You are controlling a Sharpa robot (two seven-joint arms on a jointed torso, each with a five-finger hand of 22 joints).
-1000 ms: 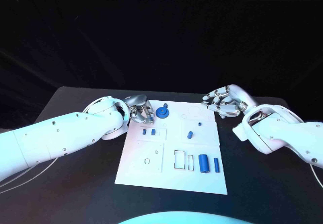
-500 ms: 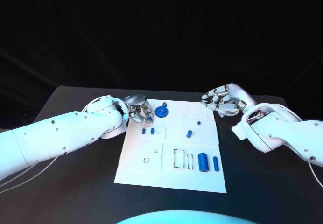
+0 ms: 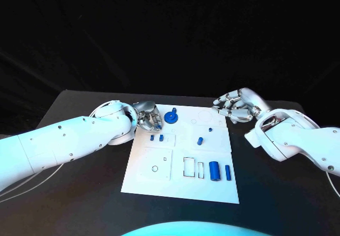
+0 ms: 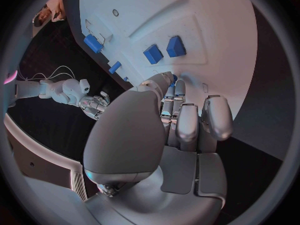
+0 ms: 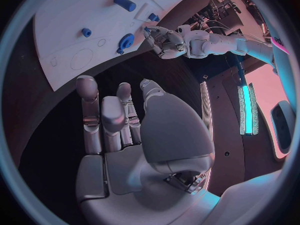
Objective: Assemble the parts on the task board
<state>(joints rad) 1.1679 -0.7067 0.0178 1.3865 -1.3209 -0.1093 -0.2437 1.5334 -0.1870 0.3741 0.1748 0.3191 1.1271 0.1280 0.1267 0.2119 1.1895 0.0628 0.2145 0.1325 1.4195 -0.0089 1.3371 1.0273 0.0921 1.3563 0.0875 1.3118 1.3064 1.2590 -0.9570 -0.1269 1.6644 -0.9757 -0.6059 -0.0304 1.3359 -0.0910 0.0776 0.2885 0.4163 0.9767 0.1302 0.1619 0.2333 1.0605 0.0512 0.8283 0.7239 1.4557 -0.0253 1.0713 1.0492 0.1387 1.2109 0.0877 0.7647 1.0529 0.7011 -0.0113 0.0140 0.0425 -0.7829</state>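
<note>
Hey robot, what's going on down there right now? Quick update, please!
Left hand at the task board's far left edge, holding a small blue part. Right hand off the far right corner, empty. Blue parts lie on the board. Nothing in the way.

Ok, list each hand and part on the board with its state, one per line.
left hand: holding a small blue part, fingers curled, at the board's far left edge
right hand: empty, fingers curled, off the board
blue gear: flat on the task board
two blue cylinders: lying side by side
</note>
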